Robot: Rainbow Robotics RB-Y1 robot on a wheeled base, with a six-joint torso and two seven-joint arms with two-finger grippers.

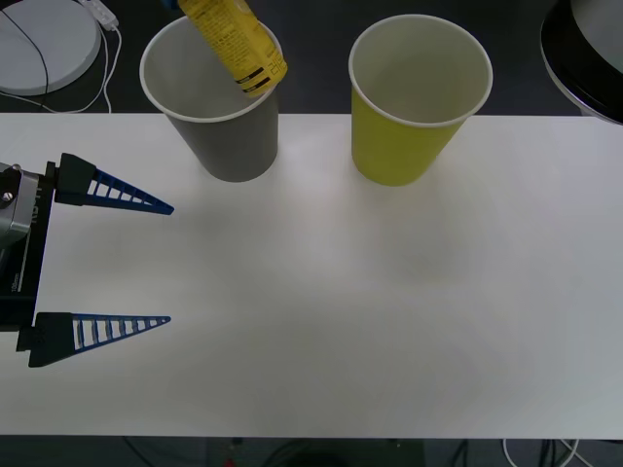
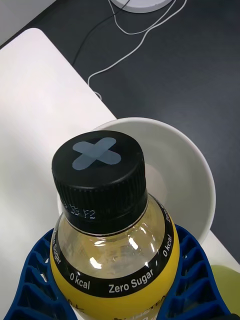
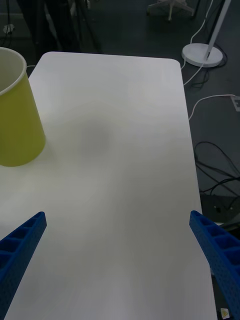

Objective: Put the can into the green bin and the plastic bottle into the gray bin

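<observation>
My right gripper [image 2: 115, 260] is shut on the plastic bottle [image 2: 112, 240], a yellow bottle with a black cross-topped cap. In the front view the bottle [image 1: 234, 39] hangs tilted, its lower end still above the gray bin [image 1: 229, 136]. The bin's white rim [image 2: 200, 165] lies just beyond the cap. The green bin [image 1: 409, 136] stands upright to the right of the gray one and looks empty from above. My left gripper [image 1: 171, 265] hovers open over the table's left side, with the green bin [image 3: 15, 120] ahead of it. The can is out of view.
The white table [image 1: 341, 321] ends just behind both bins. A white round base [image 1: 44, 44] with a cable lies beyond the far left corner, and part of my right arm hangs at the far right. Cables and a lamp base [image 3: 202, 54] are on the floor.
</observation>
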